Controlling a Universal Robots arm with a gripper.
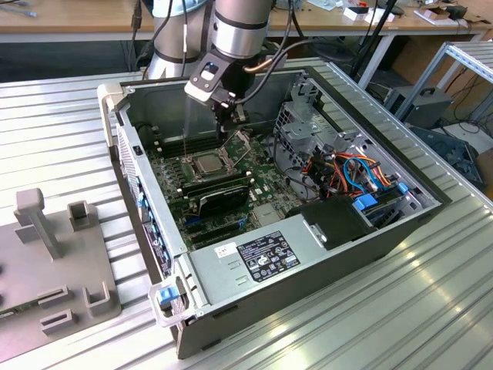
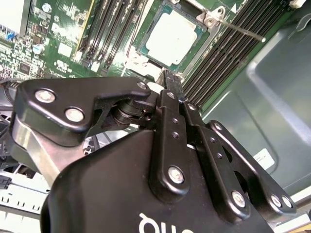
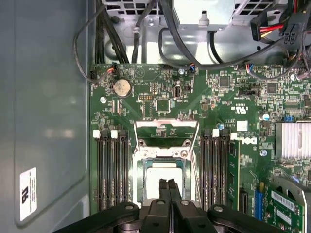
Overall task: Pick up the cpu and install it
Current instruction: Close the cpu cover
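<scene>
First wrist view: black gripper (image 3: 167, 183), fingers pressed together, is partly covering the seated flat silver-grey square cpu (image 3: 154, 174).

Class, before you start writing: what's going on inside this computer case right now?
The robot arm's gripper hangs inside the open computer case, just above the motherboard's processor socket. The cpu lies flat in that socket, silver top up. The gripper's fingers are shut with nothing between them. The socket's metal retention frame is swung open, so the chip is seated but not clamped down.
</scene>
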